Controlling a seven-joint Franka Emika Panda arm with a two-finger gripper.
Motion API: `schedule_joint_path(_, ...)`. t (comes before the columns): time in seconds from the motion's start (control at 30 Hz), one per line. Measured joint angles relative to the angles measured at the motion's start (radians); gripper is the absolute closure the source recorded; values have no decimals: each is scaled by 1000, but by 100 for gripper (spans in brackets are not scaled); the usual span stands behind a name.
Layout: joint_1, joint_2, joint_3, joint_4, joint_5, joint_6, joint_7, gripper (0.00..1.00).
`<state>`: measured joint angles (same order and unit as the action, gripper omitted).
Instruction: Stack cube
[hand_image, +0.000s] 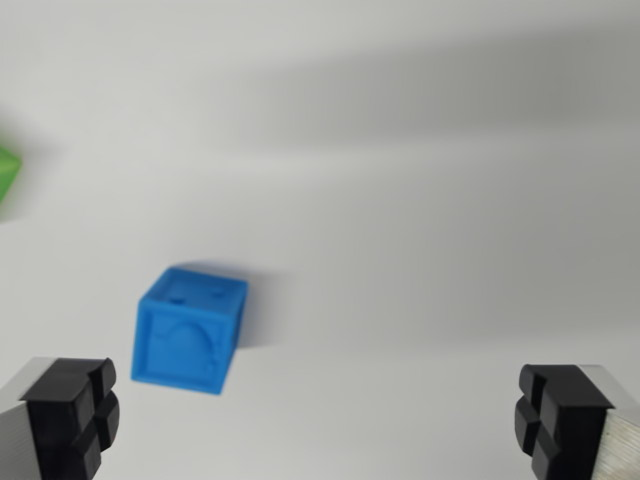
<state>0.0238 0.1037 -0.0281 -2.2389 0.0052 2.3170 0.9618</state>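
While the gripper (318, 420) is held with its jaws spread wide and nothing between them, the blue cube (188, 330) is seen on the white surface (420, 260), near the finger at the wrist view's left. A green object (8, 176), cut off at the left edge, lies well apart. No obstruction is seen around the cube.

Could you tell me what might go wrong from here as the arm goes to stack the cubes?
1. The blue cube lies nearer the finger on the wrist view's left, not centred in the open gripper; closing now could knock it aside.
2. The green object is cut off at the left edge, so its position is hard to judge.
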Motion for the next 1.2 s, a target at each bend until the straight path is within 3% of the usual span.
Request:
schedule_joint_path(0.6, 52, 25, 19, -131, 0, 166, 118, 0)
schedule_joint_path(1.2, 126, 102, 31, -235, -1, 355, 260, 0)
